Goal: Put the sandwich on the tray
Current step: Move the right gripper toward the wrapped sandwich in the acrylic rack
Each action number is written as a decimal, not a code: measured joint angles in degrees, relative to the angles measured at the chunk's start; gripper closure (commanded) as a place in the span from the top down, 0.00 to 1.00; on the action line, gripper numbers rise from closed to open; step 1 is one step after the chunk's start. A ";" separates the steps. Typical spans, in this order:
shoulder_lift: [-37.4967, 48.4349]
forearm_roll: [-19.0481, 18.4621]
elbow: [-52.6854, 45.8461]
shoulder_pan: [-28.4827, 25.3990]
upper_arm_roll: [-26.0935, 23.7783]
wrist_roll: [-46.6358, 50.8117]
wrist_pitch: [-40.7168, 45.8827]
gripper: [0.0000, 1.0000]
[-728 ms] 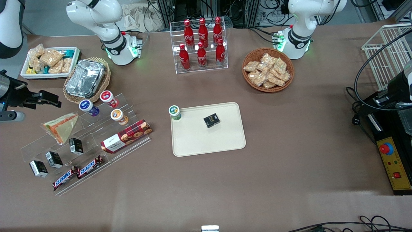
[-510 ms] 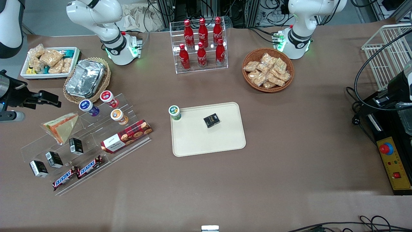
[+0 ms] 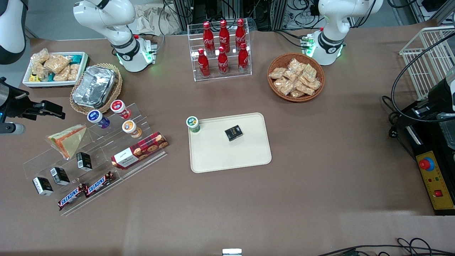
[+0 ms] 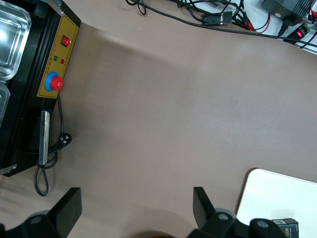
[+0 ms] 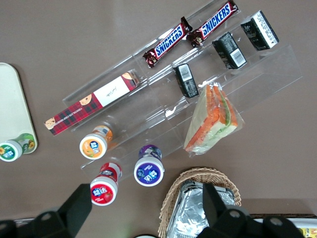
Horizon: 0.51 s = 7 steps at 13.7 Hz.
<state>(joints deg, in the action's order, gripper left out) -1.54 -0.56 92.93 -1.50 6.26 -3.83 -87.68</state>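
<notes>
End effector (image 3: 53, 110) shifted slightly toward working arm's end, fingers apart, empty, above surface (image 3: 320, 142). Sandwich (image 3: 67, 139) untouched on acrylic rack (image 3: 106, 149); we judge approach underway, tray (image 3: 231, 156) waiting.

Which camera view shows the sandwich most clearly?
The right wrist view shows the sandwich best: its orange and green layers and its clear wrap are plain, lying on the acrylic rack. The open tool hangs above the table. The front view shows the sandwich smaller, near the working arm's end. The left wrist view does not show it.
</notes>
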 measured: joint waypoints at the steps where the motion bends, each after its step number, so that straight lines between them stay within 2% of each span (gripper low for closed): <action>1: 0.00 -0.11 0.00 -0.13 0.00 0.11 0.00 1.00; 7: 0.11 -0.31 -0.24 -0.16 0.41 0.30 0.00 0.99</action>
<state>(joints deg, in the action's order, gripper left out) -1.43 -0.87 92.69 -1.66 6.67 -3.53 -87.68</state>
